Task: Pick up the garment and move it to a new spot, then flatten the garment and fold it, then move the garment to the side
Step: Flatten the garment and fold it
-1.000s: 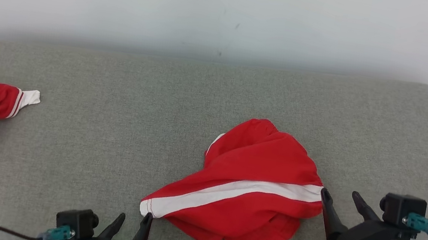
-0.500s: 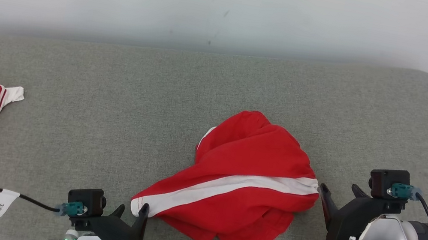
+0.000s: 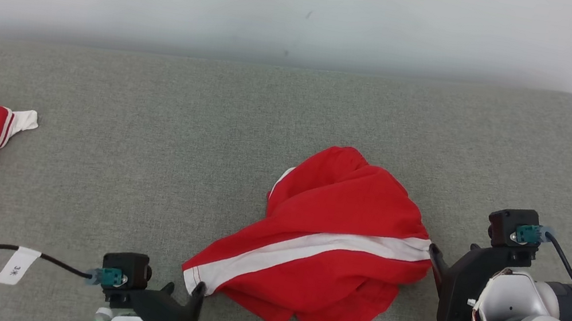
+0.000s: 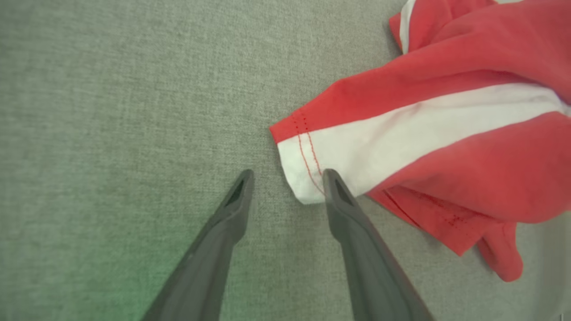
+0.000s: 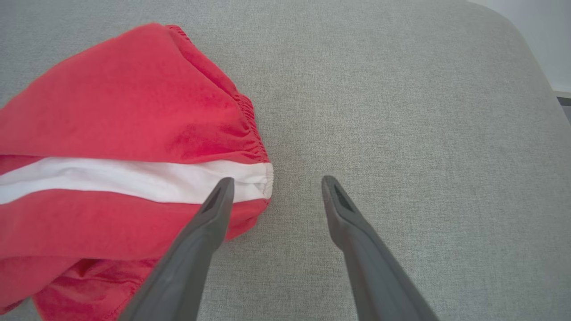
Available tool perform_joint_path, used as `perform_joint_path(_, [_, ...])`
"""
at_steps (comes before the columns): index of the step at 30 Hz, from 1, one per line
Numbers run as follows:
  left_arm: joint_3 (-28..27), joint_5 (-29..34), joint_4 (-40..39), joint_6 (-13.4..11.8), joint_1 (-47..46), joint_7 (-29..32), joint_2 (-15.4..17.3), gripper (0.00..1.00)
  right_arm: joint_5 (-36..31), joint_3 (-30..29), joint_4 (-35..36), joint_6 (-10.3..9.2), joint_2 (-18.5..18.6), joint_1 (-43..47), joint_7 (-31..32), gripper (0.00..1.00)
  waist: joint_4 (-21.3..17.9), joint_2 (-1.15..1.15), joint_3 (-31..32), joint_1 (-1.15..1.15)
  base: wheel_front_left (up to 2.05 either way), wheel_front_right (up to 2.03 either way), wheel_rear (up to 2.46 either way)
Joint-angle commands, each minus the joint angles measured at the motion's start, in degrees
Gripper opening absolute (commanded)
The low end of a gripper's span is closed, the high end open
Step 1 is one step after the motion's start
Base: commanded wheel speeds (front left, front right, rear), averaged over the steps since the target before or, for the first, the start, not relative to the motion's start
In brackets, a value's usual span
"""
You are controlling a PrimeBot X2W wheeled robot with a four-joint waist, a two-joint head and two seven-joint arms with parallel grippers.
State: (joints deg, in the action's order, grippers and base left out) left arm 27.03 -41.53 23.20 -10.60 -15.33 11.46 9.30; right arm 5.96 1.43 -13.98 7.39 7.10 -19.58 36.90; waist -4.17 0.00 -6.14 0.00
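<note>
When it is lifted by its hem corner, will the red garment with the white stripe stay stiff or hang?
Probably it hangs limp: the red garment lies crumpled in soft folds. It is likely light, as the cloth looks thin. It may drag on the textured grey surface.

Red garment [image 3: 335, 215] with a white stripe (red stitching at the hem), grey cushion [image 3: 151, 132]

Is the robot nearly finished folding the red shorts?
No, it has barely started. Done: nothing yet; the shorts lie crumpled on the cushion. In hand: the left gripper has its jaws open around the white hem corner, and the right gripper sits open at the waistband edge. Left: lifting, moving, flattening, folding and setting them aside.
</note>
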Motion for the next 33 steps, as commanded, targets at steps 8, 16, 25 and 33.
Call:
perform_joint_path(8, [1.6,0.1,2.8,0.5,-3.1,2.0,-1.0,0.42,1.1,1.0,-2.5,0.2,-0.1,-2.4,-0.4,1.0,0.1,0.0,-0.9,0.0,0.0,0.0,0.0])
perform_joint_path(16, [2.1,0.4,3.1,0.8,-4.0,2.2,-0.6,0.0,0.9,0.6,-5.1,0.2,0.8,-3.8,0.7,1.0,0.3,0.0,-2.0,0.0,0.0,0.0,0.0])
perform_joint_path(25, [2.1,0.4,3.0,0.8,-4.8,1.6,0.0,0.0,5.7,-1.7,-10.8,0.2,0.2,-7.6,1.4,1.0,2.2,0.0,-3.9,0.0,0.0,0.0,0.0])
perform_joint_path(33, [2.0,0.4,2.9,0.5,-5.2,1.3,0.4,0.0,7.1,-1.3,-12.2,0.2,1.3,-7.9,0.8,1.0,3.6,0.0,-5.3,0.0,0.0,0.0,0.0])
